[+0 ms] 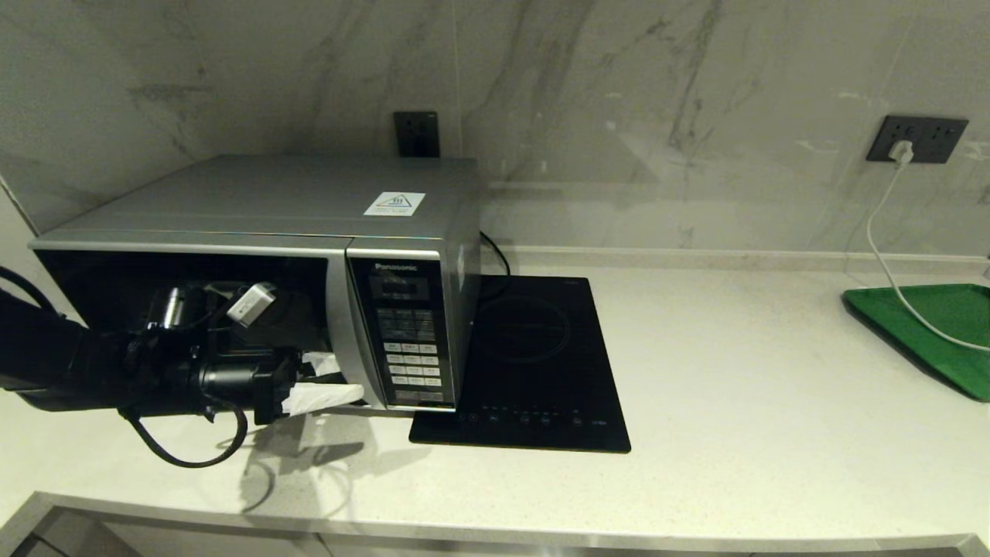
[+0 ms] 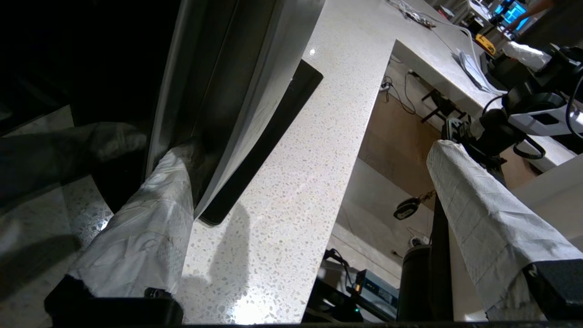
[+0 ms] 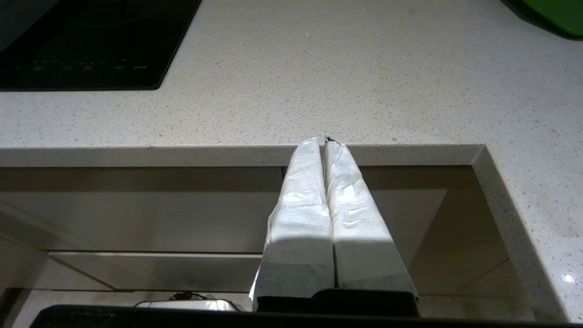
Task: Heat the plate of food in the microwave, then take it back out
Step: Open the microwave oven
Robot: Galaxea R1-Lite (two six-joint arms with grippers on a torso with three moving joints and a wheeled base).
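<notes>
Black induction hob flat on pale speckled counter. Green tray way over at 3 o'clock, white cable draped onto it from wall socket.

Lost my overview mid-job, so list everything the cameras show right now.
microwave: one, silver-grey, counter's left end
induction hob: one, black, right of microwave
tray: one, green, counter's far right
wall sockets: two, dark, on marble wall
cable: one, white, from right socket across tray
counter: one, pale speckled
plate of food: none in view
left gripper: white-wrapped jaws open, at microwave door's lower right corner
right gripper: white-wrapped jaws shut, before counter's front edge
</notes>
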